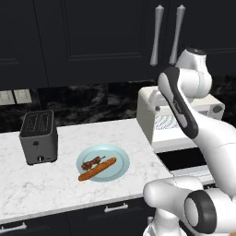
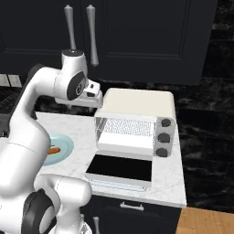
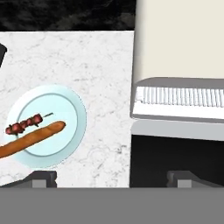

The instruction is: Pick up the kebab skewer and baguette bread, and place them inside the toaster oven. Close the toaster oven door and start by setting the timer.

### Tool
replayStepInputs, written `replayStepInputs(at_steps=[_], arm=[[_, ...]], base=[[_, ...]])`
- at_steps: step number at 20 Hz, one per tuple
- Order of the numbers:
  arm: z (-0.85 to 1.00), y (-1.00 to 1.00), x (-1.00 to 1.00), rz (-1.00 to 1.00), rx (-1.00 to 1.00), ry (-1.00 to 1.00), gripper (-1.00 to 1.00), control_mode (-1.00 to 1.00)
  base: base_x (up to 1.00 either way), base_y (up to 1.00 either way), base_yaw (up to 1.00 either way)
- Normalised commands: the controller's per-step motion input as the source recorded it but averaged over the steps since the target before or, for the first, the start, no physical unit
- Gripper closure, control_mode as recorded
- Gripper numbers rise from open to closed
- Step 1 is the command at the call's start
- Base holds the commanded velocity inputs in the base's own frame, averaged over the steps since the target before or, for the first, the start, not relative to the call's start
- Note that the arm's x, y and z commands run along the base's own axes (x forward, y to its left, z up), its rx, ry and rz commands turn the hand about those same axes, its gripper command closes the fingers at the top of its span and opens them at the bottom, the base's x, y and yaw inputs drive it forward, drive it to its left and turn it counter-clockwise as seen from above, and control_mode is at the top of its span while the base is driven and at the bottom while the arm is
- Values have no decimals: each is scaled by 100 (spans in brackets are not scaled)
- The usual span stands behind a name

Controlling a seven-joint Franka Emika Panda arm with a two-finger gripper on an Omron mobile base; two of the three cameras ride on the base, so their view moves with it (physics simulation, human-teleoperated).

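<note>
A white marble counter (image 1: 69, 184) runs under dark cabinets. The pincer (image 3: 111, 178) hangs high above it, spread wide, holding nothing. Below and left of it, a pale blue plate (image 3: 70, 105) carries the kebab skewer (image 3: 24, 123) beside the baguette bread (image 3: 30, 139). Below to its right stands the toaster oven (image 2: 137, 119), its toaster oven door (image 2: 119, 169) folded down flat.

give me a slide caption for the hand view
Open gripper high over the counter: kebab skewer and baguette bread on a plate, toaster oven open alongside.

No readable text, labels or numbers anywhere.
</note>
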Motion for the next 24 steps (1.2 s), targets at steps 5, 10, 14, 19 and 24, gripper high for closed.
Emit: replayStepInputs(at_steps=[5, 10, 14, 19, 24], arm=[[-10, -100, 5, 0, 12, -6, -100, -100], [-48, -69, 12, 3, 1, -32, -100, -100], [-59, -53, 21, 2, 0, -39, -100, -100], [-55, -49, 15, 1, 0, -25, -100, -100], [-45, -28, 8, 0, -3, -8, -100, -100]], base=[[0, 0, 0], [0, 0, 0], [0, 0, 0], [0, 0, 0], [0, 0, 0]])
